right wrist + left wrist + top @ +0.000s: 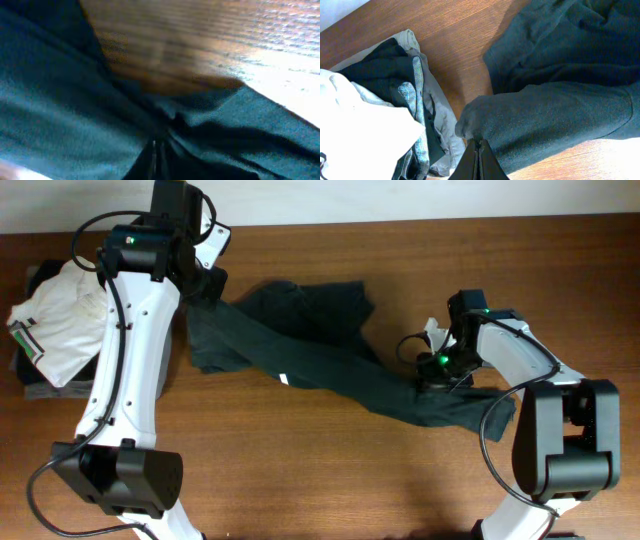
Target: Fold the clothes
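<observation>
Dark green trousers [320, 360] lie stretched across the table from the back left to the right. My left gripper [205, 290] is shut on the trousers' waist end; in the left wrist view the closed fingers [479, 146] pinch a fold of the dark cloth [555, 110]. My right gripper [437, 375] is shut on the trousers' leg end; in the right wrist view its closed fingers [159, 145] sit in dark cloth [60, 125] just above the wood.
A pile of other clothes [55, 320], white on top with grey and dark pieces under it, lies at the left edge; it also shows in the left wrist view [375, 125]. The wooden table [330, 470] runs along the front.
</observation>
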Action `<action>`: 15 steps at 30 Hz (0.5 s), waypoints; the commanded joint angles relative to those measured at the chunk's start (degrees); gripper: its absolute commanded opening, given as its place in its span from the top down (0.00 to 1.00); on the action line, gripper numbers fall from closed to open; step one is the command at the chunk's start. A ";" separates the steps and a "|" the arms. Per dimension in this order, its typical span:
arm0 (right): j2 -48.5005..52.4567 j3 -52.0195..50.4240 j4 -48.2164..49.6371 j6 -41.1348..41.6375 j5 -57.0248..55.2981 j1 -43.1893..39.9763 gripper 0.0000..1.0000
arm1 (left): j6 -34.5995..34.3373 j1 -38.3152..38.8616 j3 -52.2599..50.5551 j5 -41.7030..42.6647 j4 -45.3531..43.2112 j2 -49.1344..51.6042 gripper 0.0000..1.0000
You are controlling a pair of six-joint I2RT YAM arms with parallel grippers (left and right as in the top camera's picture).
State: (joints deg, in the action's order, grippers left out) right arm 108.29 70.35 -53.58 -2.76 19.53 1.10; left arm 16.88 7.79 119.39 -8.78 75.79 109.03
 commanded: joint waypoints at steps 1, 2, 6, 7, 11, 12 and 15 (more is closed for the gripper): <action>-4.04 5.38 -2.84 -0.24 -1.03 -2.45 0.96 | 0.52 -0.46 0.02 0.37 -0.70 -2.05 0.99; -7.52 9.99 -4.15 -0.22 -1.40 -4.61 0.96 | 0.52 -0.46 0.02 0.39 -0.87 -2.08 0.99; -13.77 21.44 -5.18 0.22 -3.65 -9.70 0.96 | 0.50 -0.46 0.02 0.39 -2.08 -3.21 0.99; -13.46 20.83 -9.20 0.20 -3.48 -8.96 0.96 | 0.50 -0.46 0.02 0.42 -1.92 -3.32 0.99; -12.66 7.10 -13.88 -0.04 -4.28 1.62 0.77 | 0.52 -0.46 0.02 0.39 -1.64 -3.32 0.99; -12.66 5.29 -11.91 0.26 -7.87 3.10 0.73 | 0.57 -0.46 0.02 0.37 -1.64 -3.32 0.99; -12.66 5.73 -3.41 3.91 -9.05 -2.97 0.51 | 0.74 -0.46 0.02 -1.55 -1.66 -3.32 0.99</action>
State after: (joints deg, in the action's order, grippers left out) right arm 95.85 75.53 -60.75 -1.58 12.86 2.81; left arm 16.93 7.79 119.39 -8.56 74.24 107.48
